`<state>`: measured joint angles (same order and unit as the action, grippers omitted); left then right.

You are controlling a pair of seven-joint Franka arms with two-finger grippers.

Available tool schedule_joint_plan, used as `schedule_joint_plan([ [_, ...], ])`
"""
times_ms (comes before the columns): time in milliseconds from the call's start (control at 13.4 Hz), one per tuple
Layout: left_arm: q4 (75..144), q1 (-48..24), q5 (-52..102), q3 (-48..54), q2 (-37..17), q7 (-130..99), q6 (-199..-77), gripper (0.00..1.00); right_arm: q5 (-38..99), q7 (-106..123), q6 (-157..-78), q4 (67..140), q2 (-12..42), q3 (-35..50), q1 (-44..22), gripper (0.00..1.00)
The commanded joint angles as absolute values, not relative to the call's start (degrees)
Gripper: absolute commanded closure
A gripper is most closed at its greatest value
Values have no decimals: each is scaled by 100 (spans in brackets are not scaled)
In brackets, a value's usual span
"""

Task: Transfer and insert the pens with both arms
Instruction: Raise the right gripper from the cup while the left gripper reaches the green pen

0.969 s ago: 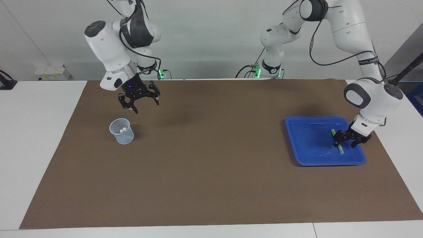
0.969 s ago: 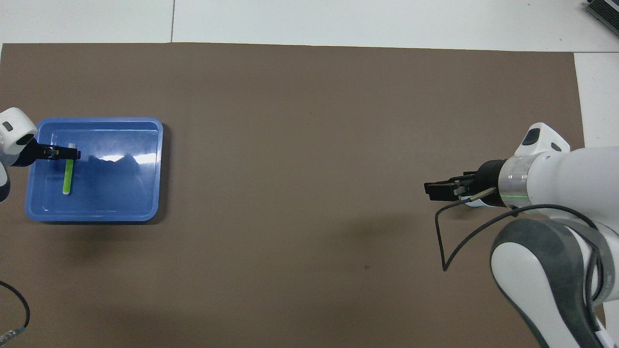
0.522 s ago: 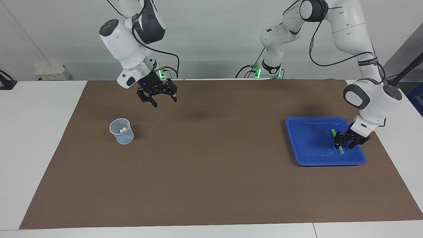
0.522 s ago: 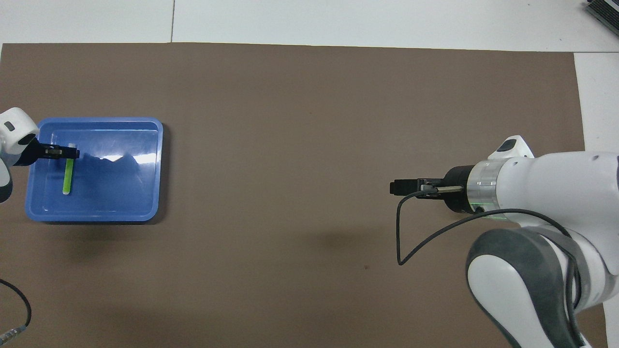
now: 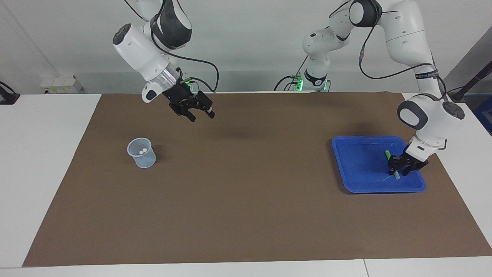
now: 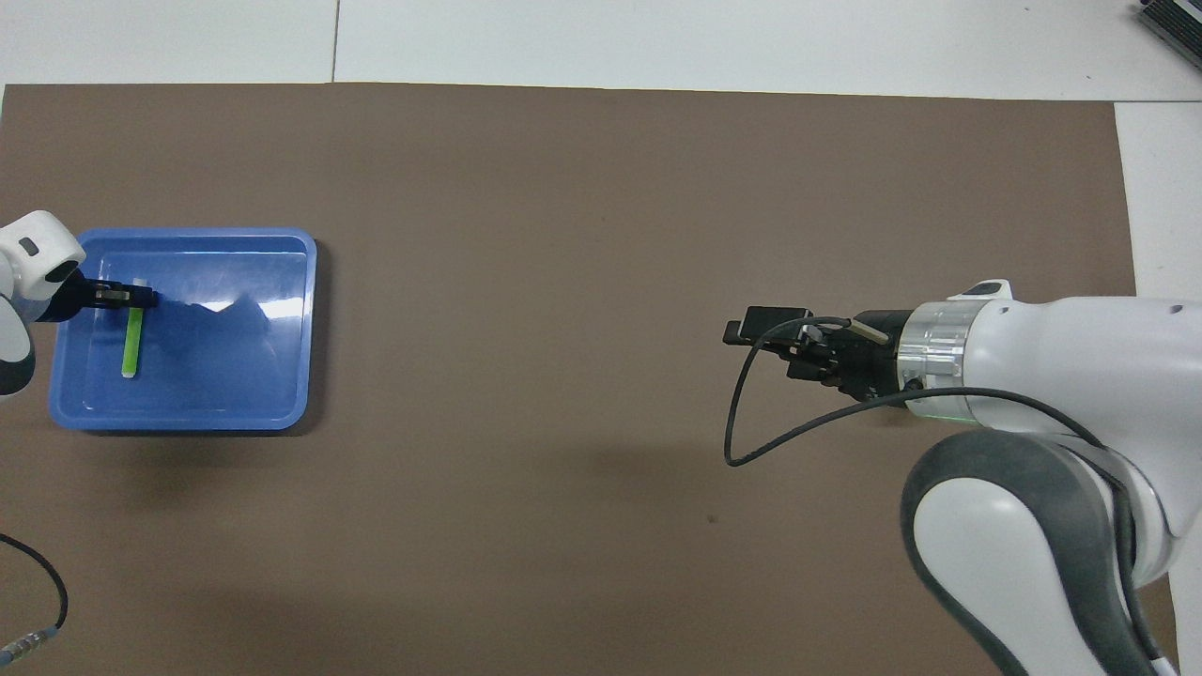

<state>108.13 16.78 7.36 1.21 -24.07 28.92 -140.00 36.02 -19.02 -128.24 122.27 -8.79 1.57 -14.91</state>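
The green pen (image 5: 391,164) lies flat in the blue tray (image 5: 357,181) at the left arm's end of the table; it also shows in the overhead view (image 6: 132,343). My left gripper (image 5: 401,170) is down in the tray, open, with a finger on each side of the pen near its whitish end (image 6: 141,283). My right gripper (image 5: 200,116) is open and empty, raised over the bare mat beside the cup and toward the table's middle. Two whitish pen ends (image 5: 142,151) show in the clear cup (image 5: 142,158). The purple and yellow bodies are not visible.
A brown mat (image 5: 246,200) covers the table, with white table top (image 5: 38,173) around it. In the overhead view the right arm (image 6: 1033,376) hides the cup. A black cable (image 6: 742,422) loops off the right wrist.
My right gripper has swung away from above the cup toward the table's middle. My left gripper has stayed at the green pen in the tray, shifting only slightly.
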Motion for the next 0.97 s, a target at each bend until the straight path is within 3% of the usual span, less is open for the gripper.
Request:
schedule_joint_plan([
  [0,10802,1670,756,123,-2452,2971,-14080,75,3875,-2109,-13191,12129,-651,158,-1696,0],
  [298,10793,1652,756,123,-2452,2953,-14080,99,3990,-2345,-13280,11849,-440,158,-1749,0],
  [894,10433,1670,773,123,-2461,2866,-13501,100,4623,-3665,-13623,11725,-317,167,-2109,0],
])
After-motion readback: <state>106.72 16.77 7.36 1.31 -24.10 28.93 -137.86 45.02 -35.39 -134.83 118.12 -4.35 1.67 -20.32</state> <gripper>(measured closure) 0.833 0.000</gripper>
